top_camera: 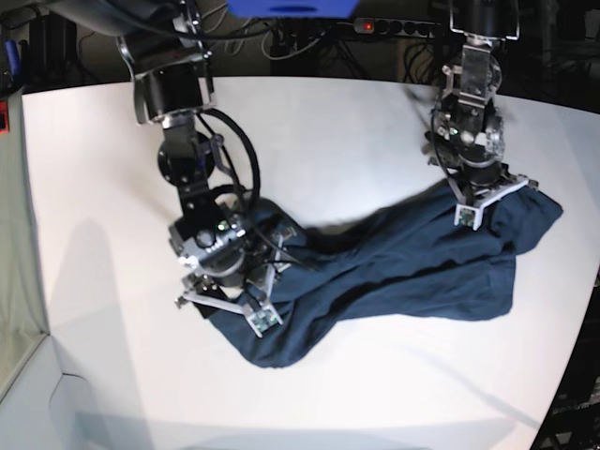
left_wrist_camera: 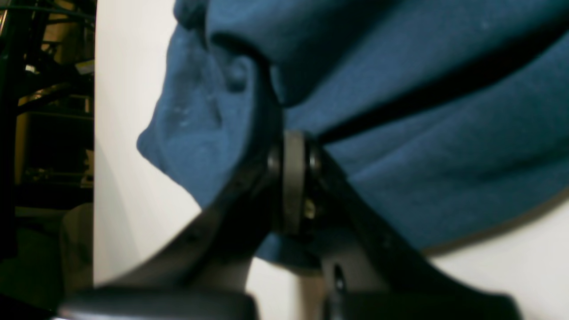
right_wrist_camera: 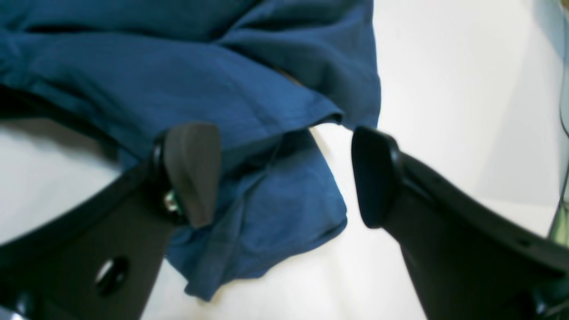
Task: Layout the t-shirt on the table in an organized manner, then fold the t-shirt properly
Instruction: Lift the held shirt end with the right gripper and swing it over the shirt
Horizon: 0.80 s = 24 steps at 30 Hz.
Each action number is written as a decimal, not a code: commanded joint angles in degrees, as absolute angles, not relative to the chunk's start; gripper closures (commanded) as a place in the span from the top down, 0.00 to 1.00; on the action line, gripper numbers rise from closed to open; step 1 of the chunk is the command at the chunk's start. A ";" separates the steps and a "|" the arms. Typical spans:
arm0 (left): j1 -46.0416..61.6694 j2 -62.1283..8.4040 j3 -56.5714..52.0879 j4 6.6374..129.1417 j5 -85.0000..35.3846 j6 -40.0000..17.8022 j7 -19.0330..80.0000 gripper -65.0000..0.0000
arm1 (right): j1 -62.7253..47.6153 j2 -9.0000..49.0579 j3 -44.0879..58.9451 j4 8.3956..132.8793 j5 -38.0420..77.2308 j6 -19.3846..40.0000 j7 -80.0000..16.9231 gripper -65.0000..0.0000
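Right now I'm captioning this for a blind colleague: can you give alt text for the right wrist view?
The right gripper, jaws spread wide and empty, hovers over a rumpled edge of the navy-blue t-shirt. The cloth lies in layered folds on the white table, one fold between the fingertips.

place: lab; evidence: white table (top_camera: 356,122); power strip (top_camera: 398,25); cables (top_camera: 309,42)

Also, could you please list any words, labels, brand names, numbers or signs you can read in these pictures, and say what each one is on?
None can be read in any view.
Dark navy-blue soft cloth t-shirt: no print or label shows.
Small white squares on the wrist mounts above the shirt in the base view: too small to read.
Large smooth white table: bare of writing.
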State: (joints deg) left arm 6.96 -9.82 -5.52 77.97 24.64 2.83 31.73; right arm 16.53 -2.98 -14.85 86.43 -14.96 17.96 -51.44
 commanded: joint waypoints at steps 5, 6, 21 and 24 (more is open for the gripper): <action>7.34 -9.71 -5.41 77.41 22.11 -0.13 35.65 0.01 | 18.95 -3.12 -14.73 80.04 -15.34 17.45 -48.84 0.71; 7.34 -9.71 -5.41 77.41 22.11 -0.13 35.65 0.01 | 19.21 -3.12 -14.64 78.90 -15.34 17.45 -47.87 0.71; 7.34 -9.19 -5.41 77.41 22.11 -0.13 35.65 0.01 | 23.52 -3.91 -19.82 71.43 -15.43 17.54 -41.36 0.71; 7.52 -9.19 -5.41 77.41 22.11 -0.13 35.65 0.01 | 25.36 -4.00 -19.82 68.18 -15.43 17.54 -41.27 0.70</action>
State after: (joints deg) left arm 6.72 -9.50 -5.54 77.95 24.91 2.81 32.16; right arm 23.66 -3.64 -19.88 67.11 -15.20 17.96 -42.35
